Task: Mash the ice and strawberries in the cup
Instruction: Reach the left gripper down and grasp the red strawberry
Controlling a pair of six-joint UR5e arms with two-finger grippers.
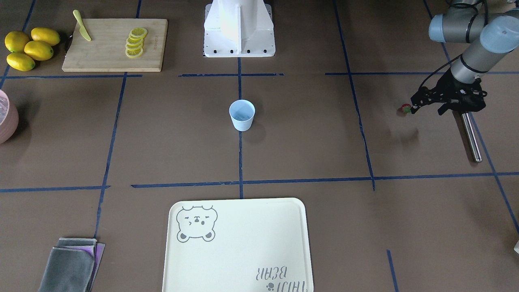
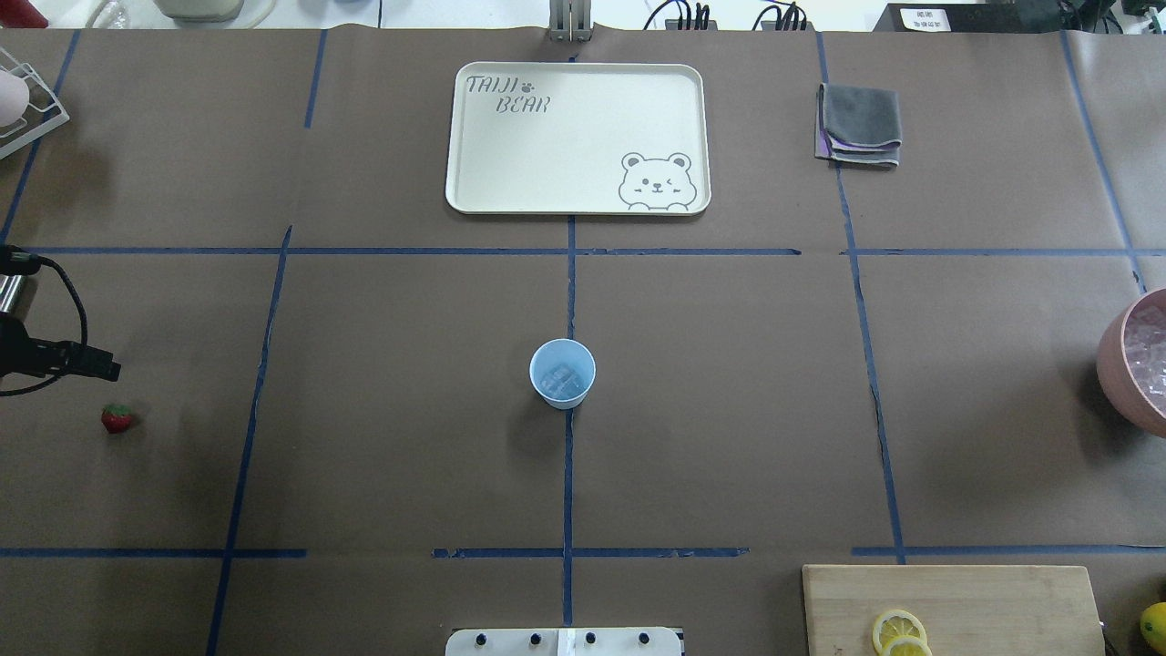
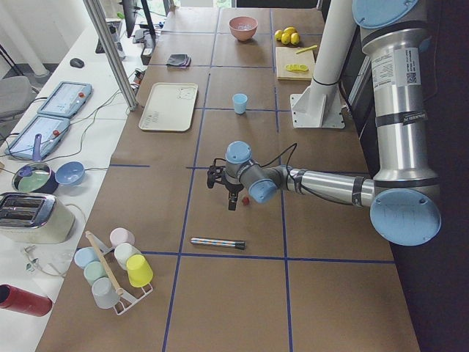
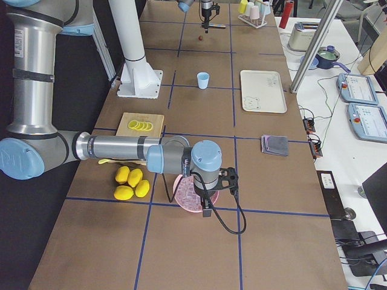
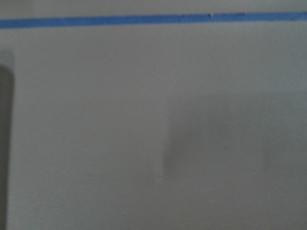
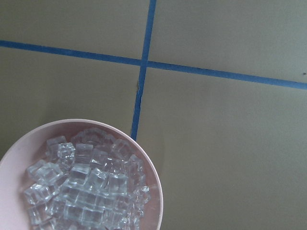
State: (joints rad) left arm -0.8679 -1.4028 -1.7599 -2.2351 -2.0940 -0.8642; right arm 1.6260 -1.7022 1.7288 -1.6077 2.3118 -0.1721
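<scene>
Cup (image 1: 242, 121), tapered pale-blue plastic, holds glassy ice cubes (image 2: 560, 381); left gripper (image 1: 413, 108), right gripper (image 4: 207, 210): jaws open.

Robot lab, my work cell. Table (image 2: 410, 319), brown paper, blue tape grid (image 2: 410, 251). My white pedestal (image 1: 239, 28), bolted down. Side bench (image 3: 91, 121): two teach pendants (image 3: 64, 98), toaster (image 3: 26, 218). Cup rack (image 3: 110, 268) at the table end.

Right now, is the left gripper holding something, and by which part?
Nothing, it seems: the strawberry lies on the table, apart from the left gripper. Its jaws are open.
</scene>
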